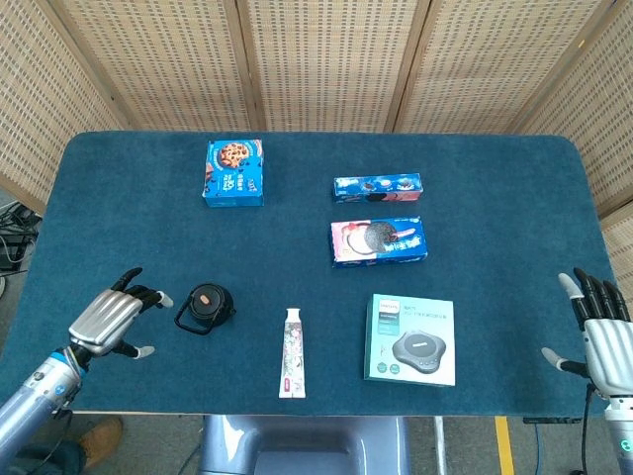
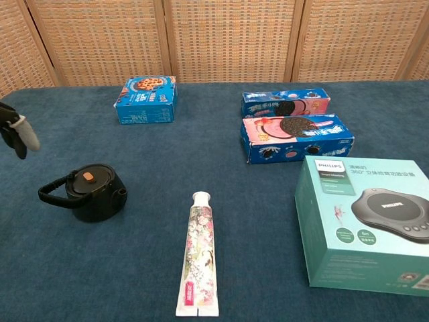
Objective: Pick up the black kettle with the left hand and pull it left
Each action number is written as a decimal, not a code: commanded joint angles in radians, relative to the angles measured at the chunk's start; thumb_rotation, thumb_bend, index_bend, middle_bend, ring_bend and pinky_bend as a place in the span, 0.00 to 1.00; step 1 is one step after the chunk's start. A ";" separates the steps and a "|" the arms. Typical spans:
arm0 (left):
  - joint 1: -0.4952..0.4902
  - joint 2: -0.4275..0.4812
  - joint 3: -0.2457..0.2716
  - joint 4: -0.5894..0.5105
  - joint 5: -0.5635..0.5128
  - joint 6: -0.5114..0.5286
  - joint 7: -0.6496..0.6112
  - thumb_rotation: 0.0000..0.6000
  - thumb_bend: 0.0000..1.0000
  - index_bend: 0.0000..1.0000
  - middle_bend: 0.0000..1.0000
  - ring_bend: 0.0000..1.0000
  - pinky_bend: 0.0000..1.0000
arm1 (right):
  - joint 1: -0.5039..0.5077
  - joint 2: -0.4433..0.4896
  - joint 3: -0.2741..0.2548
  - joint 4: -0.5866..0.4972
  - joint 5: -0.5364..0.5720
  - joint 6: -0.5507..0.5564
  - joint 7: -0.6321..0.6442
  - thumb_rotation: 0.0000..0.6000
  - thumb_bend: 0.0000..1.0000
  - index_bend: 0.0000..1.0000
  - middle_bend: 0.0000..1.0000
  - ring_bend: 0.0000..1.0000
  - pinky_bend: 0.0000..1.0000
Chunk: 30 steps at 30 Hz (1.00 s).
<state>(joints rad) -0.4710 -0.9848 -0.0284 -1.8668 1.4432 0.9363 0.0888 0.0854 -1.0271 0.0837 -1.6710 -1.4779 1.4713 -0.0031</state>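
The black kettle with an orange knob on its lid stands on the blue table, its looped handle pointing left; the chest view shows the kettle at centre left. My left hand hovers open just left of the handle, fingers spread and pointing toward the kettle, not touching it. Only its fingertips show at the chest view's left edge, above the kettle. My right hand is open at the table's right edge, far from the kettle.
A toothpaste tube lies right of the kettle. A teal Philips box sits front right. Two Oreo boxes lie mid-right, and a blue cookie box stands at the back left. Wicker screens close the back.
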 commanded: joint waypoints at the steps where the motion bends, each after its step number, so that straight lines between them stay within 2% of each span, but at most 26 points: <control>1: -0.056 -0.030 -0.022 -0.025 -0.074 -0.060 0.075 1.00 0.00 0.34 0.38 0.30 0.00 | 0.001 0.000 0.000 0.001 0.002 -0.002 0.001 1.00 0.00 0.00 0.00 0.00 0.00; 12: -0.102 -0.117 -0.007 -0.003 -0.151 -0.109 0.138 1.00 0.00 0.36 0.39 0.30 0.00 | 0.001 -0.001 0.000 -0.001 0.007 -0.007 -0.001 1.00 0.00 0.00 0.00 0.00 0.00; 19: -0.120 -0.122 0.012 -0.012 -0.193 -0.106 0.229 1.00 0.00 0.39 0.41 0.30 0.00 | 0.002 -0.002 0.001 -0.002 0.010 -0.009 -0.004 1.00 0.00 0.00 0.00 0.00 0.00; 30: -0.136 -0.137 0.034 -0.012 -0.223 -0.095 0.301 1.00 0.00 0.40 0.42 0.30 0.00 | 0.001 -0.001 0.000 -0.005 0.009 -0.008 -0.006 1.00 0.00 0.00 0.00 0.00 0.00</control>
<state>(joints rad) -0.6058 -1.1209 0.0045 -1.8789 1.2221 0.8398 0.3886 0.0868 -1.0283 0.0840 -1.6757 -1.4689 1.4632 -0.0095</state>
